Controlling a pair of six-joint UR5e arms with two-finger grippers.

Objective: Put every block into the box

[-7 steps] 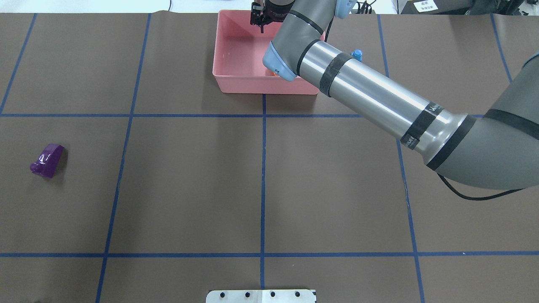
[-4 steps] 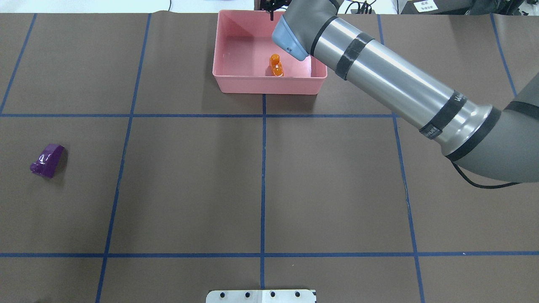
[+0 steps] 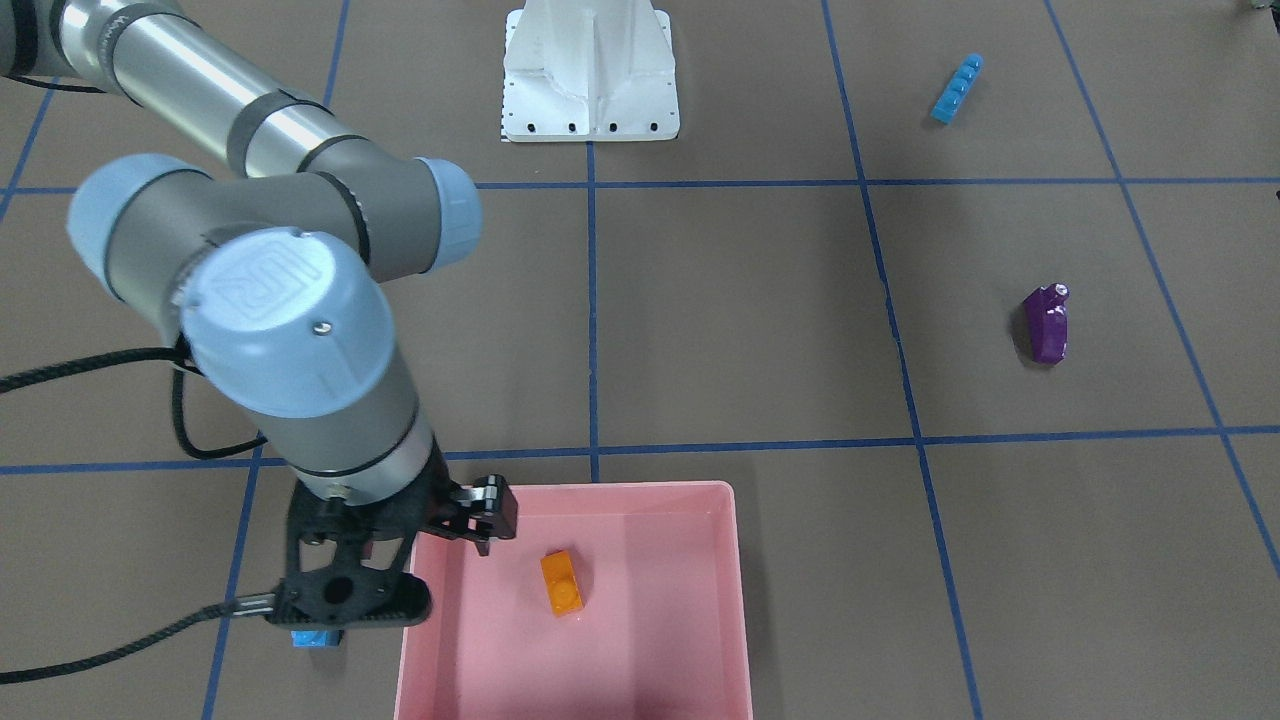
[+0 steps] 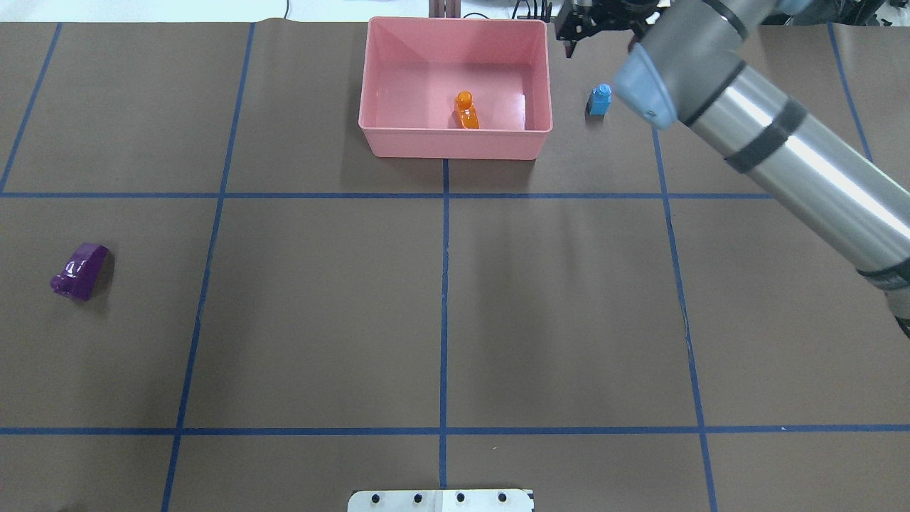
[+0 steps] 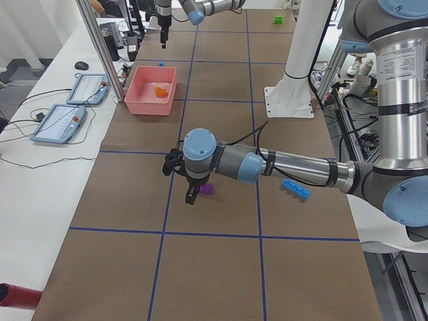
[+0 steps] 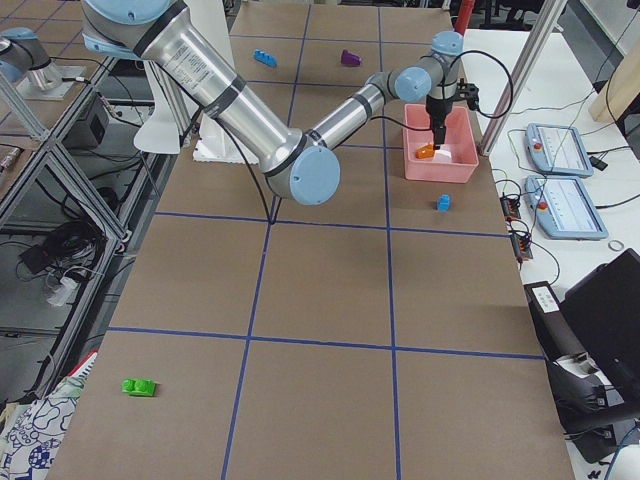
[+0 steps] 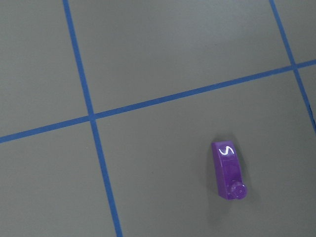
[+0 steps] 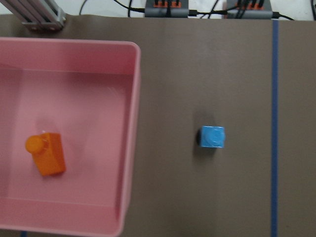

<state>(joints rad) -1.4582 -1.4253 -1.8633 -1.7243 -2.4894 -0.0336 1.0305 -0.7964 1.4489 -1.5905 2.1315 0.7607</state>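
Currently the right gripper (image 4: 598,44) hangs empty, its jaws seemingly apart, just past the right-hand wall of the pink box (image 4: 455,146). The small light-blue block (image 4: 600,99) stands stud-up on the table beside that same wall — near it, not touching — and slightly toward the robot from the gripper. It looks near-square, with no long axis to align to. The orange block (image 4: 466,112) lies inside the box. From the front, the gripper's mount hides most of the blue block. The left gripper (image 5: 190,194) is well away from the box — open or closed, I cannot tell.
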